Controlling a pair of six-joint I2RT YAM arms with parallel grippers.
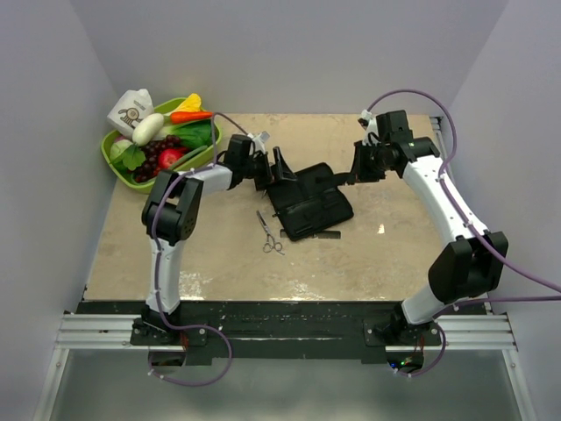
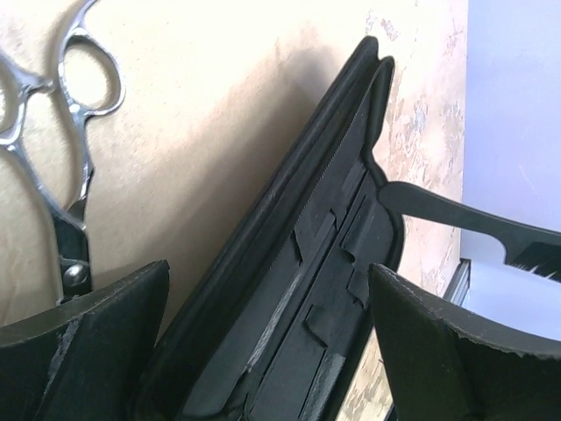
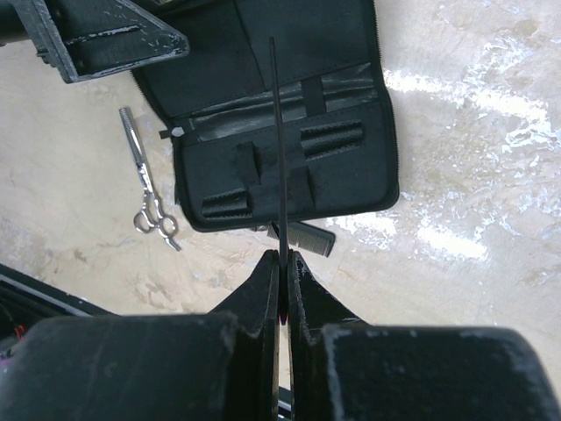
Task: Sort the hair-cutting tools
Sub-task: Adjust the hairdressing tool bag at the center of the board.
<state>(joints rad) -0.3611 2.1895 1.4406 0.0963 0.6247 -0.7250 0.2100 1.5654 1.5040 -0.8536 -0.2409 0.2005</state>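
Light, likely bendy comb point(image 3: 274, 132) is pinched at one end by the closed right end effector point(image 3: 284, 260); left end effector point(image 2: 267, 289) is spread wide, empty.

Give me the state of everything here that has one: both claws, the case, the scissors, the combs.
Left claw: open, empty.
Right claw: shut on the thin black comb.
Case: open, lying on the table.
Scissors: blades closed, flat on the table.
Second comb: loose on the table at the case's edge.
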